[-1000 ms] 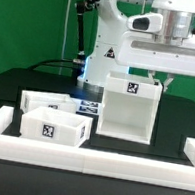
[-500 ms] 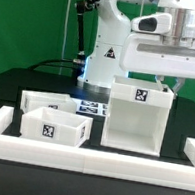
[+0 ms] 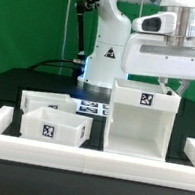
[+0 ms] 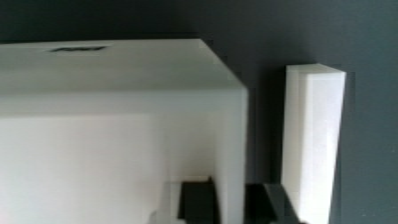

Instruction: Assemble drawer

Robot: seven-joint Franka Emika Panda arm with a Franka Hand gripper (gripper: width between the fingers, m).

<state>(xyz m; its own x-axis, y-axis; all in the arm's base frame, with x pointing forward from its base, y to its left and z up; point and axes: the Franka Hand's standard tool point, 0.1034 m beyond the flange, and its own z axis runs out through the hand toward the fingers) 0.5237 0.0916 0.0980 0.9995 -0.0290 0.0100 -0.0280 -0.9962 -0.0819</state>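
Pinching the casing (image 4: 107,110) by its thin side panel, the gripper (image 4: 238,205) is nearly closed. The wrist view shows one dark finger (image 4: 199,202) inside the panel and the other outside, with the panel's edge between them. That grip is hard to read in the exterior view, where the gripper only meets the casing's top corner on the exterior view's right, below the arm (image 3: 114,37).

Only the exterior view gives the whole layout. The casing is upright over the dark surface (image 3: 17,83), its open face toward the camera and a square tag on its top front strip. Whether its base touches the surface cannot be told. Two trays lie apart from it on the exterior view's left, the front tray (image 3: 52,129) just before the back tray (image 3: 42,101). Both are low, rectangular and tagged.

All the parts are smooth matte white plastic with sharp corners. The marker board (image 3: 88,108) lies flat between the trays and the casing, partly hidden by them. A low white wall (image 3: 86,163) borders the surface in front. The wrist view shows a stretch of it beside the casing, with dark surface between the two.
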